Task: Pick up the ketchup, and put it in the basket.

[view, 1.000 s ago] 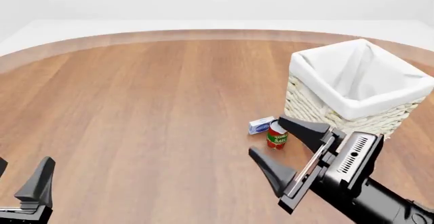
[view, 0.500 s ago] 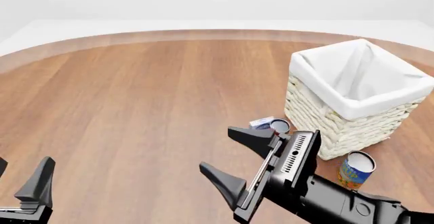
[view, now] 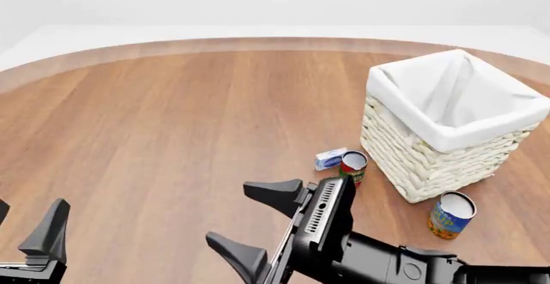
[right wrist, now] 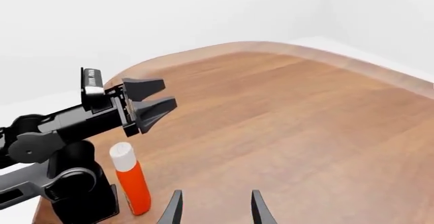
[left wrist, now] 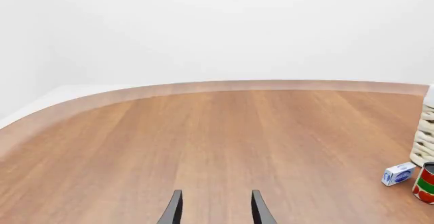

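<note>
The ketchup (right wrist: 132,186), an orange-red bottle with a white cap, shows only in the right wrist view. It stands upright beside the left arm's black base (right wrist: 74,186). It is out of the front view. The basket (view: 447,123), cream wicker with a white liner, stands at the right of the table; its edge shows in the left wrist view (left wrist: 426,142). My right gripper (view: 255,226) is open and empty low in the middle, turned to the left (right wrist: 215,211). My left gripper (view: 26,227) is open and empty at the near left (left wrist: 215,211), and also shows in the right wrist view (right wrist: 152,104).
A red-and-green tomato sauce can (view: 352,167) and a small blue-and-white box (view: 331,158) sit just left of the basket; both show in the left wrist view, the can (left wrist: 426,183) and the box (left wrist: 398,173). A blue-and-yellow can (view: 450,214) stands in front of the basket.
My right gripper has swung left and back toward the near edge, still open. This uncovered the tomato sauce can and the blue-and-yellow can. The left gripper has not moved.
</note>
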Robot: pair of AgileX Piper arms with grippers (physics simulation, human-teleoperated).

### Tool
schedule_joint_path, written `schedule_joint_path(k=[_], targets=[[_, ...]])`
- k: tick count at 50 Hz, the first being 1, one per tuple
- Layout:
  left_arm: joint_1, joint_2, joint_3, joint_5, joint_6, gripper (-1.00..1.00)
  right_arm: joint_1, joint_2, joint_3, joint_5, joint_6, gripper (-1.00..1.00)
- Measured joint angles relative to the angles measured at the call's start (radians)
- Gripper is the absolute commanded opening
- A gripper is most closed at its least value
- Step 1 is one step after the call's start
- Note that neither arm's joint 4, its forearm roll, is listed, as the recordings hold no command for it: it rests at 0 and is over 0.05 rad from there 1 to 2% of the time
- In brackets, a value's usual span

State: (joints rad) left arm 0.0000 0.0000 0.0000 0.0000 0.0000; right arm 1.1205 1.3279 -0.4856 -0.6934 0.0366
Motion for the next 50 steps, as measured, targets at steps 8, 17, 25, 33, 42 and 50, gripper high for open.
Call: schedule_joint_path(k=[8,17,25,33,42,50], targets=[[0.0,0.0,0.0,0.0,0.0,1.0,0.029,0.033,-0.021,-0.007,0.011,1.0],[0.0,0.0,0.0,0.0,0.0,1.0,0.061,0.065,-0.043,-0.006,0.025,1.0],[0.0,0.0,0.0,0.0,0.0,1.0,0.086,0.09,-0.055,-0.01,0.038,1.0],[0.0,0.0,0.0,0.0,0.0,1.0,0.11,0.112,-0.069,-0.006,0.05,1.0],[0.0,0.0,0.0,0.0,0.0,1.0,0.13,0.134,-0.087,0.0,0.057,1.0],[0.0,0.0,0.0,0.0,0.0,1.0,0.144,0.149,-0.102,0.003,0.072,1.0]])
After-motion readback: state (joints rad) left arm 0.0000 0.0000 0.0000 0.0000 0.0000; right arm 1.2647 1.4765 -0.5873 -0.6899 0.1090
